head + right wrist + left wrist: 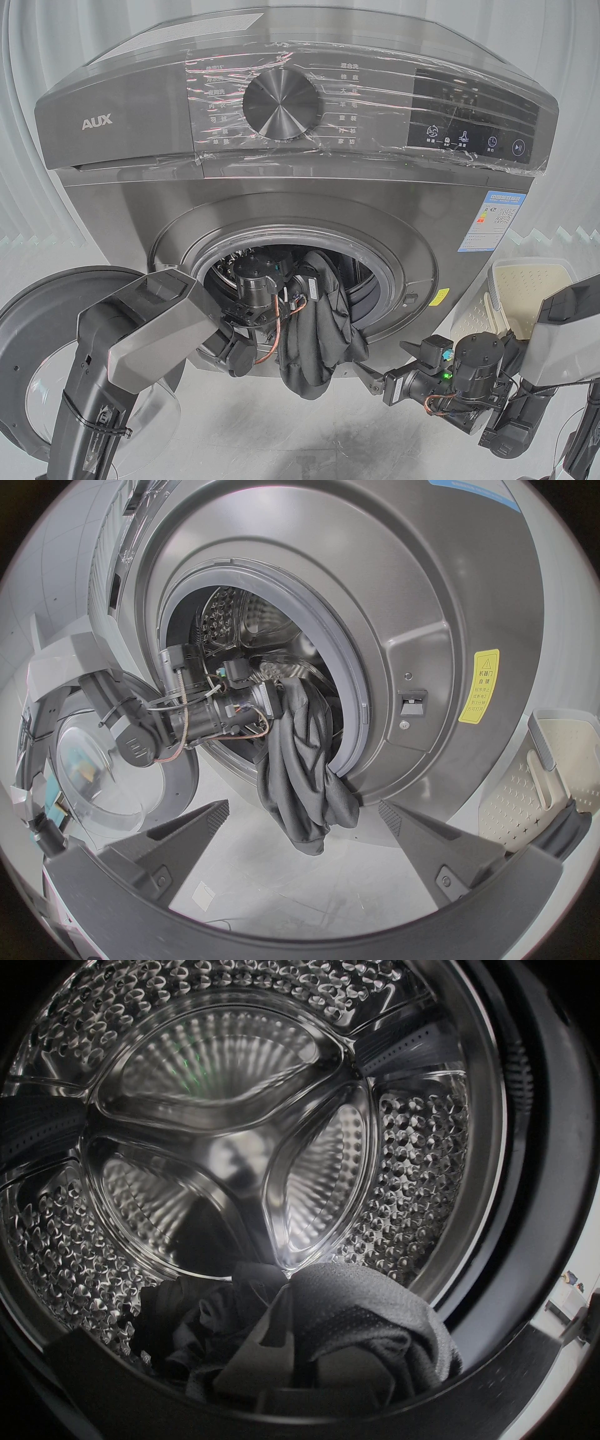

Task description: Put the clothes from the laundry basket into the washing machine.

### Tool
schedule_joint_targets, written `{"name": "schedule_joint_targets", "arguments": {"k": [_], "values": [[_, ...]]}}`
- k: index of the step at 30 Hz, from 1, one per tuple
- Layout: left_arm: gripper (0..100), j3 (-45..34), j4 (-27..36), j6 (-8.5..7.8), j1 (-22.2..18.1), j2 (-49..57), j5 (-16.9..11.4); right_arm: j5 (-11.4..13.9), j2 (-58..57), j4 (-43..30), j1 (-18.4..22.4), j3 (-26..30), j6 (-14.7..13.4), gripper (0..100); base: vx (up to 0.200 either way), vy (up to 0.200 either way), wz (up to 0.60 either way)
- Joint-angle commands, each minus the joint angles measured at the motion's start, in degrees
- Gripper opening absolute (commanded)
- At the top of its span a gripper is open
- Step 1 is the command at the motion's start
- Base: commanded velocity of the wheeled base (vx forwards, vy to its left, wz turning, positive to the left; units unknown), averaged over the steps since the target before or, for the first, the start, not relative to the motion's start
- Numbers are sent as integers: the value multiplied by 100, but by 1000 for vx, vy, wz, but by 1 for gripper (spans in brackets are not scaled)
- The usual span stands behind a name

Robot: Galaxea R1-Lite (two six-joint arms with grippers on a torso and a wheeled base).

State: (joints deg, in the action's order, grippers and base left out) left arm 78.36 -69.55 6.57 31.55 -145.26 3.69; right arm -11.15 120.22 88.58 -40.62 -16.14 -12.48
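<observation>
My left arm [256, 287] is sitting in the washer's [125, 206] open mouth, and my left pincer is nearly closed, gripping a dark garment [319, 325]. That garment is hanging over the rim, its tail drooping outside. More dark cloth [350, 1329] is lying at the bottom of the drum [219, 1079]. My right pincer [301, 805] is hovering low before the washer, fingers spread wide and holding nothing. The basket [531, 290] is standing just beside it.

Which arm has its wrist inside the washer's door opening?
The left arm, beside the hanging dark garment; the right arm is outside, near the laundry basket.
</observation>
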Motion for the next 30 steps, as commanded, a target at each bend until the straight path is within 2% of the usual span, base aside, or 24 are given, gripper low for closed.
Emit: {"name": "schedule_joint_targets", "arguments": {"k": [1,6,11,23,24,27,30], "values": [[0,804,433,-139,-202,-415,17,-1,10,2,-7,-3,0,100,0,0,0],[0,1656,697,-182,-386,-749,53,-1,-17,2,-7,-12,0,100,0,0,0],[0,2394,961,-182,-439,-863,255,-1,-8,2,-7,-3,0,100,0,0,0],[0,2386,1084,-121,-395,-802,299,-1,-8,2,-7,-3,0,100,0,0,0],[100,2368,1084,-121,-395,-802,299,-1,1,2,-7,-3,0,100,0,0,0],[100,2201,1066,-112,-360,-705,299,-1,1,2,-7,-3,0,100,0,0,0],[100,1586,1207,-121,-272,-292,299,-1,19,2,-7,-3,0,100,0,0,0]]}}
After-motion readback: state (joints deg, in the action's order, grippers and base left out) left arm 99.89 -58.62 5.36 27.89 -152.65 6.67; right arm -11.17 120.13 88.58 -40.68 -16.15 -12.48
